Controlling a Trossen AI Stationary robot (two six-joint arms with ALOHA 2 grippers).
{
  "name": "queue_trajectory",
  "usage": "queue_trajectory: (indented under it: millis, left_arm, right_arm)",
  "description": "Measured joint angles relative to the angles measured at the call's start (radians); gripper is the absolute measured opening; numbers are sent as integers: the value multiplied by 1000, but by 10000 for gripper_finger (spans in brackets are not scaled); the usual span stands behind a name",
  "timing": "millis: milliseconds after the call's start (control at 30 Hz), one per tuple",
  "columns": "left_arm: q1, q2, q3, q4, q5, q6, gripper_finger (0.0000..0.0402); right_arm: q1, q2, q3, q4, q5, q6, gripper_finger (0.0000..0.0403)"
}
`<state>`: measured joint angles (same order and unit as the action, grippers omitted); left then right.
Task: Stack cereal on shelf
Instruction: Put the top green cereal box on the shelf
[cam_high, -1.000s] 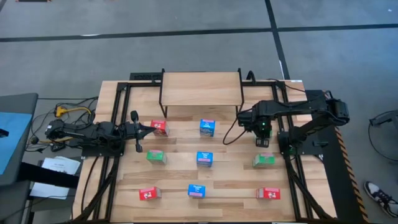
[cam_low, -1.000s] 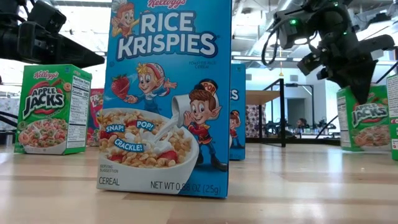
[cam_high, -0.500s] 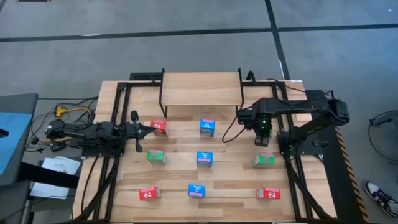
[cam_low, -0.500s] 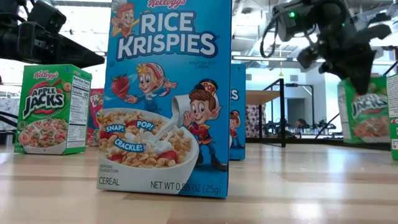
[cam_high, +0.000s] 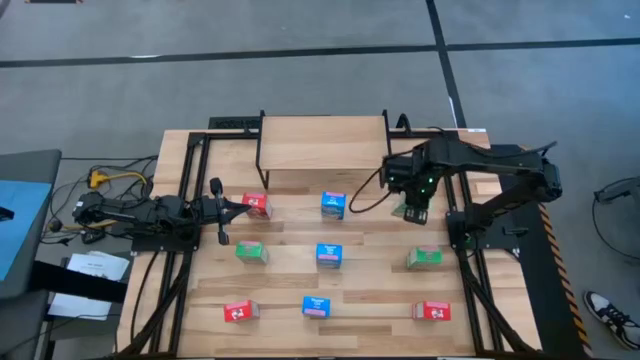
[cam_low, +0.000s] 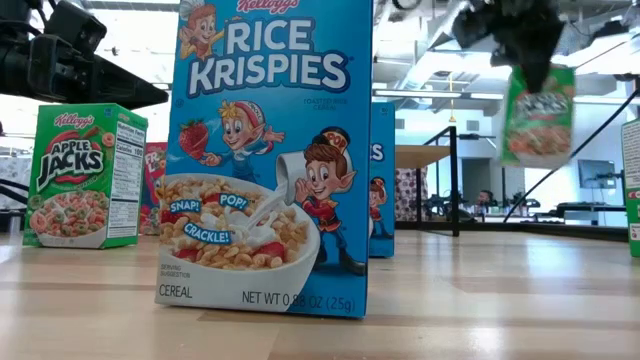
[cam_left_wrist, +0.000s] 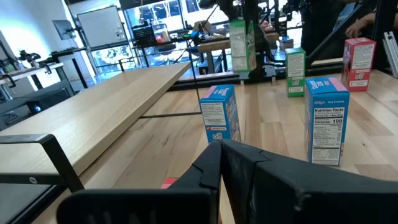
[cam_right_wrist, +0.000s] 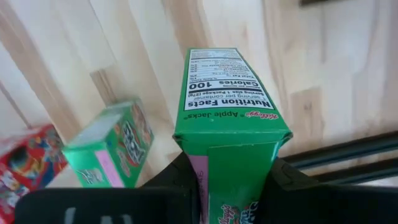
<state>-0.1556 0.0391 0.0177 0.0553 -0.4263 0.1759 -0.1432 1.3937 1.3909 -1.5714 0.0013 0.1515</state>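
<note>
My right gripper (cam_high: 412, 203) is shut on a green Apple Jacks box (cam_low: 538, 115), held in the air to the right of the shelf (cam_high: 322, 143), a light wood top on black legs. The box also shows in the right wrist view (cam_right_wrist: 229, 118). My left gripper (cam_high: 240, 206) is shut and empty, level beside a red box (cam_high: 257, 205). Two blue boxes (cam_high: 333, 205) (cam_high: 328, 255), two green boxes (cam_high: 251, 252) (cam_high: 424, 257) and a front row of red (cam_high: 238, 311), blue (cam_high: 316, 306) and red (cam_high: 431, 311) stand on the table. My right gripper pinches the green box's upper end (cam_right_wrist: 214, 155) between its two fingers, one on each wide face, with the narrow nutrition side facing the wrist camera. The fingers come from above, pointing down. The box hangs below them, near upright, clear of the table (cam_low: 535, 150).
The black frame rails (cam_high: 470, 250) and the right arm's base stand along the table's right side. The large blue Rice Krispies box (cam_low: 270, 150) fills the middle of the low view. Bare slats lie between the box rows.
My right gripper has risen and gone toward the table's far edge and the shelf, still shut on the green box. The box stood at table height a second ago and now hangs lifted clear.
</note>
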Motion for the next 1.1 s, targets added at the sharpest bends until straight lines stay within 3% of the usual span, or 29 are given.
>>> queue_trajectory:
  millis: [567,1100]
  left_arm:
    - [0,0,0,0,0,0,0]
    - [0,0,0,0,0,0,0]
  right_arm:
    - [-89,0,302,51,59,-2,107]
    - [-209,0,372,398,62,-54,107]
